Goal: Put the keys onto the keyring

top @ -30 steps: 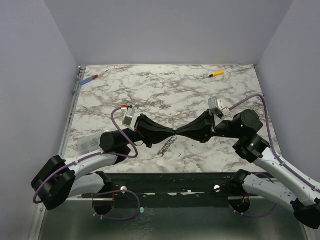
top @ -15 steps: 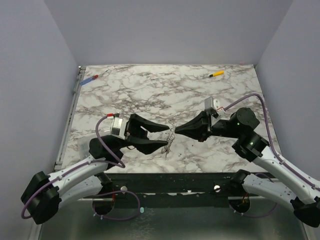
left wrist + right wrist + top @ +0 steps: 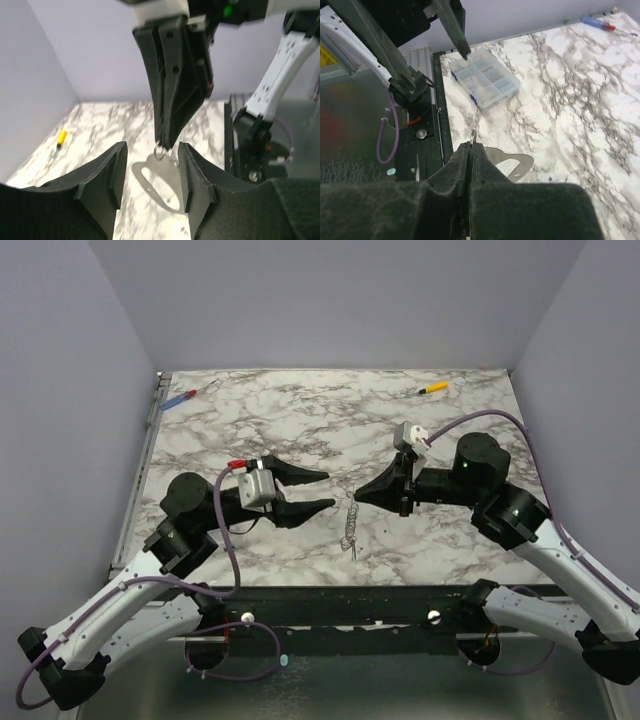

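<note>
Since half a second ago the left gripper (image 3: 330,489) has moved mostly toward 12 o'clock, and the right gripper (image 3: 358,495) has shifted a touch toward 12, and there's now a clear gap between the two. The left one's jaws are about half open with nothing in them, pointing toward 3 o'clock at the keys (image 3: 350,530).

The right gripper's jaws are pinched all the way together on the keyring (image 3: 473,136), whose little loop pokes out just past the fingertips. The keys dangle off that ring as a flat grey piece with a big cutout, running toward 6 o'clock from the right gripper's tip, roughly in the middle of the marble table (image 3: 300,420). Can't tell whether the lowest key touches the tabletop or not. From the left wrist cam the ring sits right between the open fingers but well apart from them.

Other stuff lying around: a yellow-handled tool (image 3: 433,388) way out at 1 o'clock, a blue-and-red tool (image 3: 180,398) at 11 o'clock by the table edge, and a clear compartment box (image 3: 484,77) near the left arm.
</note>
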You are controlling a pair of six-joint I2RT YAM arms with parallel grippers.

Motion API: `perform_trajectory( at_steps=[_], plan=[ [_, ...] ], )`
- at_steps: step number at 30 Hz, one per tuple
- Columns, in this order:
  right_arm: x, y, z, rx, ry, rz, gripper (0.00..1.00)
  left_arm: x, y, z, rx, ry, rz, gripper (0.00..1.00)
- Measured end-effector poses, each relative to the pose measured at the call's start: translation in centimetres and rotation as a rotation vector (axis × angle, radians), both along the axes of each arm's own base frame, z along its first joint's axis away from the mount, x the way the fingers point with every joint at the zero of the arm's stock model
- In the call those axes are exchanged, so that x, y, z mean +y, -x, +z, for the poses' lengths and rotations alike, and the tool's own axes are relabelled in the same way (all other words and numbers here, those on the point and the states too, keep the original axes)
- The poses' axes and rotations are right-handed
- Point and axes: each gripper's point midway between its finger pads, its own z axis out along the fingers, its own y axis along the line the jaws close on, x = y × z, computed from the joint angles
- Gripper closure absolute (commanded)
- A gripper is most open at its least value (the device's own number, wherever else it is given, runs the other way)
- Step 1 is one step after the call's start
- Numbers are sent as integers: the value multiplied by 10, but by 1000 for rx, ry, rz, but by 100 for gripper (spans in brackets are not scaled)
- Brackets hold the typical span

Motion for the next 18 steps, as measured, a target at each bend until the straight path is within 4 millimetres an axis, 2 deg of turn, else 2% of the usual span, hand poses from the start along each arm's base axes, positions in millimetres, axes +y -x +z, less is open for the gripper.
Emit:
perform_trajectory(
  at_steps=[5,8,11,15,18],
  plan=[
    [-11,-12,-18,99,144,-103,99,-4,-15,-41,18,-215,39,52],
    [-18,-23,-39,185,266,-176,99,-8,-24,-77,52,-344,44,53],
    [-29,-32,-67,254,388,-262,99,-10,-33,-102,70,-435,52,53],
    [-47,-36,-91,300,496,-347,99,-15,-42,-123,72,-494,55,54],
    [-48,-37,-98,315,522,-352,99,-20,-48,-136,72,-496,55,56]
  ],
)
